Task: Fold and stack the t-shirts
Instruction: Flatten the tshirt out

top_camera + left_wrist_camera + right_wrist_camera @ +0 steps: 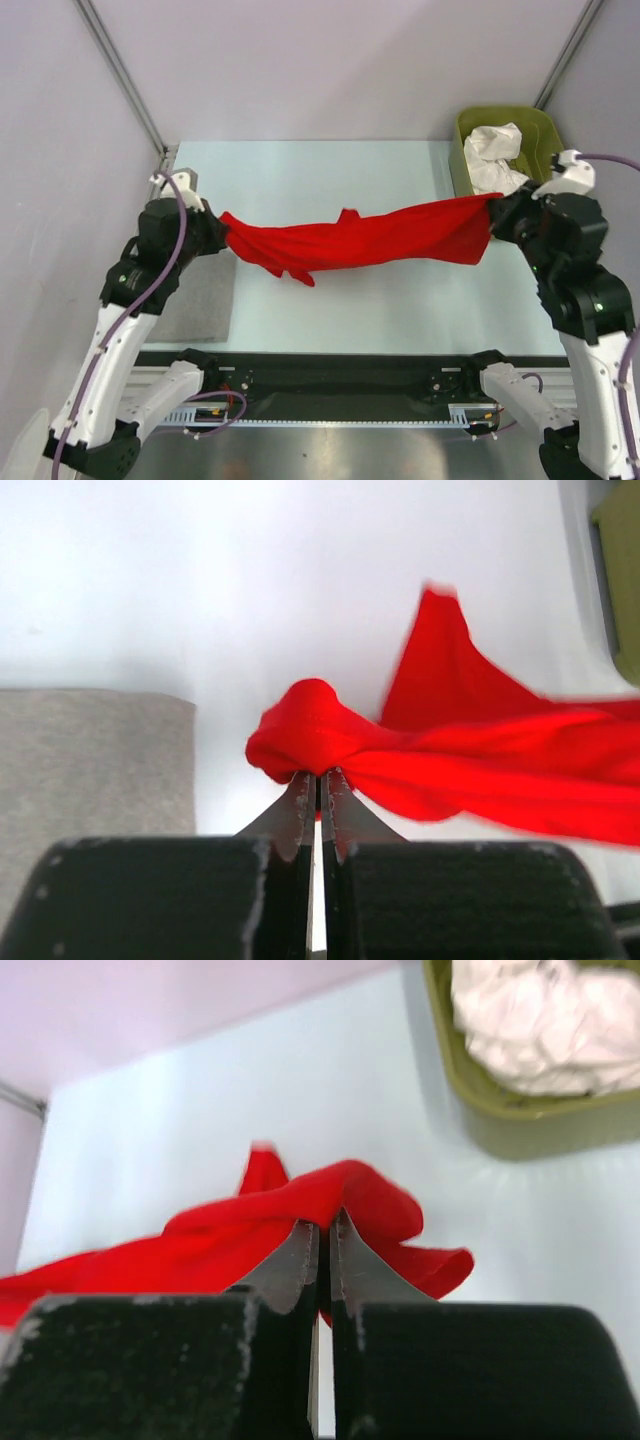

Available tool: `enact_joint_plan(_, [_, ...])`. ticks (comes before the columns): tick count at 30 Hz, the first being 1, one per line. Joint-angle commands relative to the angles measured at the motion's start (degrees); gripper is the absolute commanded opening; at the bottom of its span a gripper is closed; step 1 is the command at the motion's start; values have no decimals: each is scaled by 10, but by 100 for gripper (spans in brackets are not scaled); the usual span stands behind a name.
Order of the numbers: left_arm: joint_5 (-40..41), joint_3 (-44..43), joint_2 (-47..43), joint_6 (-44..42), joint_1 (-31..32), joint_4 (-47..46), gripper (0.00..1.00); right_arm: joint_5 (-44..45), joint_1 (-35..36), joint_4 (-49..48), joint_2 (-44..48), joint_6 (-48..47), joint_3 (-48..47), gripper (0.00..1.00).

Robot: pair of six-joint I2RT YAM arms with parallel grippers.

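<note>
Left fingers (305,798): pressed together with barely a slit between them, pinching a bunched red knob of the red t-shirt (480,760) at the tips. From above, they sit at the shirt's left end (222,238).
Right fingers (312,1255): closed the same way, nipping a rolled edge of the cloth. They are at the shirt's right end (492,215), just beside the tub.
Red t-shirt (370,240): strung out between the two arms as a long, twisted band across the middle of the desk (330,170). The right end rides higher than the left. A loose fold droops below the band near the left end, and a small flap pokes up at mid-span. Cannot tell whether the drooping part touches the desk.
White t-shirts (495,155): crumpled together inside the olive-green tub (462,150) at the far right corner of the desk. Cannot tell how many there are.
Grey pad (200,295): flat on the desk at the near left, beneath the left arm, apart from the red cloth.
</note>
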State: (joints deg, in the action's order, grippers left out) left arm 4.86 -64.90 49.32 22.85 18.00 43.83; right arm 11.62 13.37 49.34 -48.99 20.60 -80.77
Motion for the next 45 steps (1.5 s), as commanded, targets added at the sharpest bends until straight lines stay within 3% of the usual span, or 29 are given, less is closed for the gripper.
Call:
enact_joint_plan(1, [76, -55, -35, -38, -1, 36, 0, 52, -4, -26, 13, -22, -35, 0])
enact_joint_plan(4, [133, -84, -24, -55, -4, 41, 0, 53, -5, -38, -14, -32, -47, 0])
enact_joint_plan(12, [137, -158, 88, -53, -8, 18, 0, 1, -37, -60, -112, -3, -68, 0])
enact_joint_plan(19, [86, -240, 305, -68, -31, 20, 1, -61, -61, -81, -269, 13, -66, 0])
enact_joint_plan(25, [88, -285, 487, -78, -48, -31, 0, -36, -62, -105, -419, -7, -90, 0])
enact_joint_plan(36, [73, -485, 722, -87, -57, -49, 0, 2, -65, -99, -664, -37, -274, 3])
enact_joint_plan(38, [75, -522, 746, -91, -61, -32, 14, 8, -66, -77, -700, -42, -319, 8])
enact_joint_plan(40, [98, -562, 756, -94, -61, 8, 41, 19, -66, -51, -720, -47, -351, 22])
enact_joint_plan(41, [102, -566, 751, -95, -61, 18, 46, 17, -67, -25, -730, -50, -378, 30])
enact_joint_plan(44, [120, -517, 695, -92, -61, 28, 57, 12, -69, 9, -743, -52, -402, 58])
enact_joint_plan(45, [123, -495, 671, -87, -61, 27, 59, 5, -71, 11, -732, -50, -396, 80])
